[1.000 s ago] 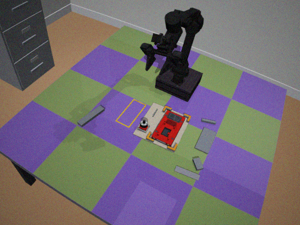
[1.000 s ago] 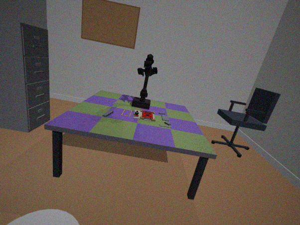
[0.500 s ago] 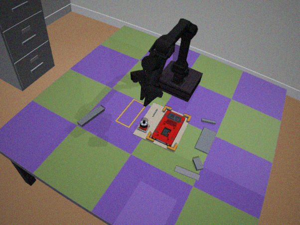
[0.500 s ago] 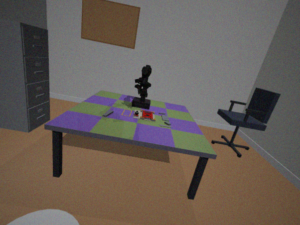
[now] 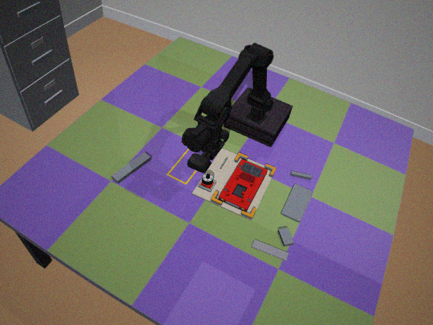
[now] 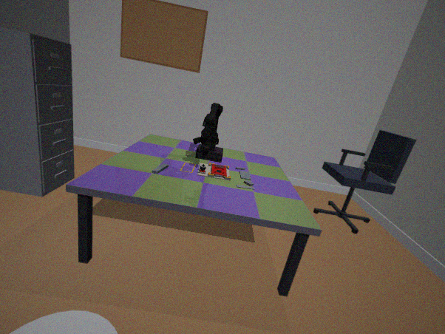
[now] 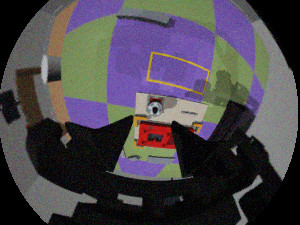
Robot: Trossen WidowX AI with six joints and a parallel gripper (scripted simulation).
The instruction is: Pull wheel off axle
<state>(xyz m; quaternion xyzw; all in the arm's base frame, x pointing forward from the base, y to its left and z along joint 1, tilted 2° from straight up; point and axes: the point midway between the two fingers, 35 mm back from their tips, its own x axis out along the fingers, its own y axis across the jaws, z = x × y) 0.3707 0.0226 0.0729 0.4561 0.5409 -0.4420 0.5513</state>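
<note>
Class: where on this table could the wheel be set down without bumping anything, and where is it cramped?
Free: inside the yellow outline, between the grey bar and the beige board; also the near squares. Cramped: around the wheel beside the red tray, under the open gripper, and among the grey slabs.

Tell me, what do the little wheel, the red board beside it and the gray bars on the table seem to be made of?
The wheel looks like pale metal or plastic with a dark hub; too small to say which. The red board looks like a matte circuit board, with dark chip-like blocks on top. The gray bars look like flat, dull, unmarked slabs, plastic or metal.
</note>
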